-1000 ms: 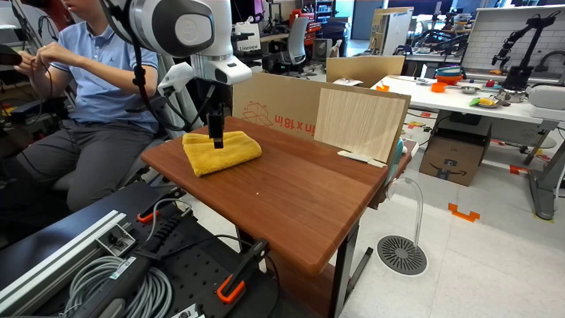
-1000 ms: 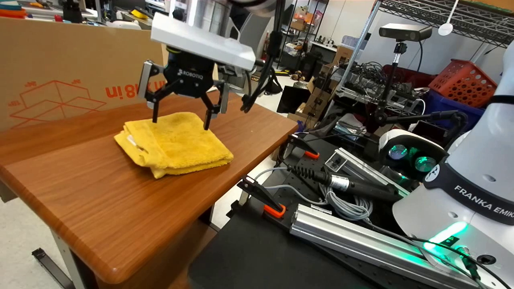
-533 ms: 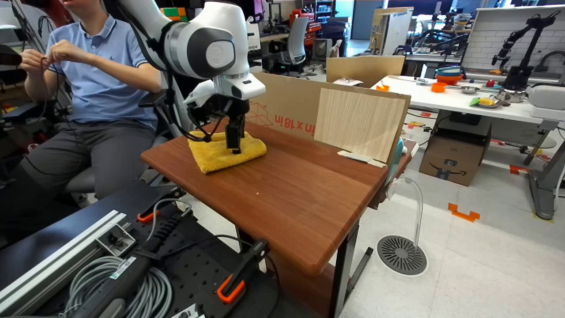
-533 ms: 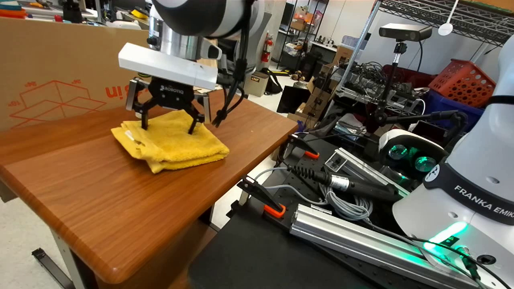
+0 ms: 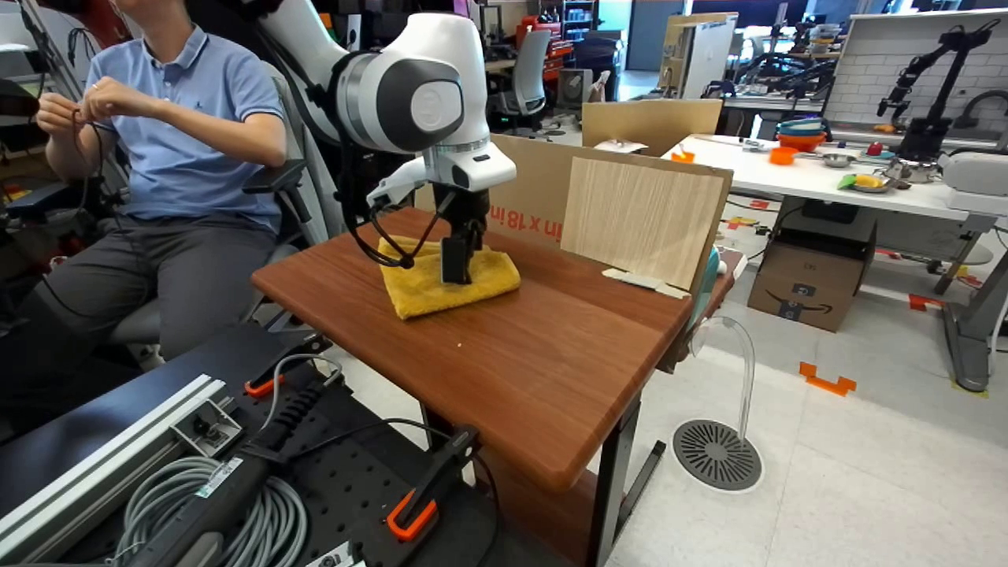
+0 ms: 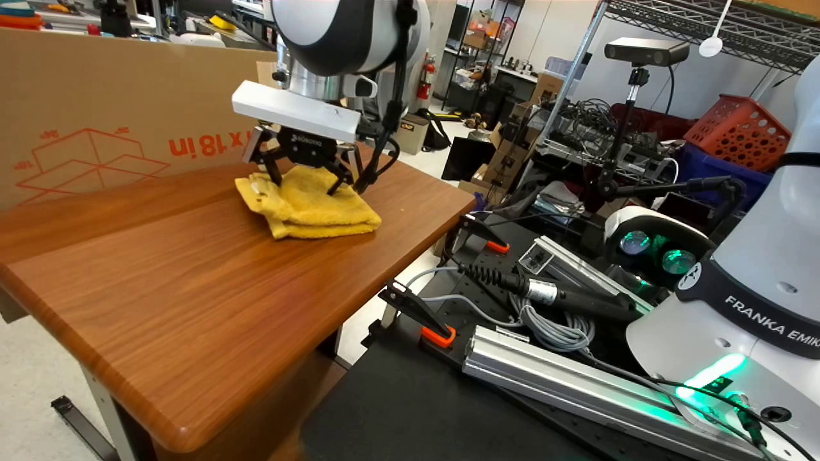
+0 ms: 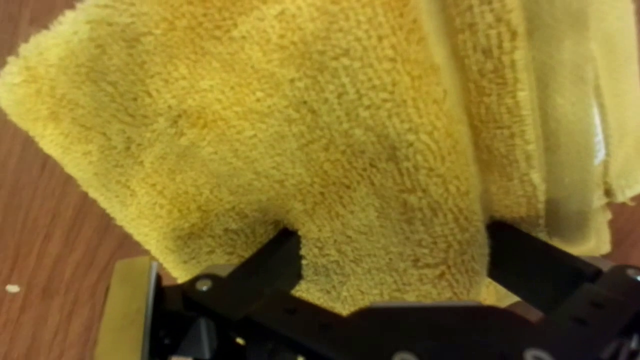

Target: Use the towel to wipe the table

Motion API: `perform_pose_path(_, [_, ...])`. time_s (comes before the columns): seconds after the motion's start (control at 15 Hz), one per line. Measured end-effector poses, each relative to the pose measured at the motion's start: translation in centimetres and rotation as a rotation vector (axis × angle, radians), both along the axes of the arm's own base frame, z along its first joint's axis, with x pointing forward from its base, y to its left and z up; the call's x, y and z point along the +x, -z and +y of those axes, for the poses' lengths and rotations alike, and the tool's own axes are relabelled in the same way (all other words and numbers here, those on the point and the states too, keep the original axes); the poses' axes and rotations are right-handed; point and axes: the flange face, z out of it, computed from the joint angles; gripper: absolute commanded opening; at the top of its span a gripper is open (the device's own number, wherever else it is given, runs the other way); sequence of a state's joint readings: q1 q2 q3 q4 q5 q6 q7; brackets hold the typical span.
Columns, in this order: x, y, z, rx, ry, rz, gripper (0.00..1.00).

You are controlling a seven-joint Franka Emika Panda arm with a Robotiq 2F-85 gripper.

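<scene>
With jaws parted and pressed into the yellow towel [image 7: 300,140], folded on the brown desk [image 5: 504,370], expect something light, soft and floppy, likely best pinched through several layers near the middle.

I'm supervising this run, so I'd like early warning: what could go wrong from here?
The end effector seems to press its spread fingers into the towel rather than pinch it, so the towel might slip or bunch up.
A cable hangs low beside the end effector and could snag the towel.
A pale speck lies on the table apart from the towel; a short stroke may miss it.
</scene>
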State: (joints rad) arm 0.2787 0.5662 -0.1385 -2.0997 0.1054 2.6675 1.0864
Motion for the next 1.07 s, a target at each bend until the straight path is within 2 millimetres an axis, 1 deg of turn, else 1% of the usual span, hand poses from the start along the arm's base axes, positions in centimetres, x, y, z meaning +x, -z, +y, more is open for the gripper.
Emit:
perform_pose_path(0.4, [-0.1, -0.4, -7.4, -0.022, 0.127, 0.003, 1.00])
perform_pose_path(0.73, [0.2, -1.4, -14.5, 0.029, 0.315, 0.054, 1.00])
perform_pose_path(0.87, [0.4, -1.9, -16.5, 0.054, 0.373, 0.079, 1.00])
perform_pose_path(1.07, [0.3, -2.1, -18.1, 0.072, 0.419, 0.088, 1.00])
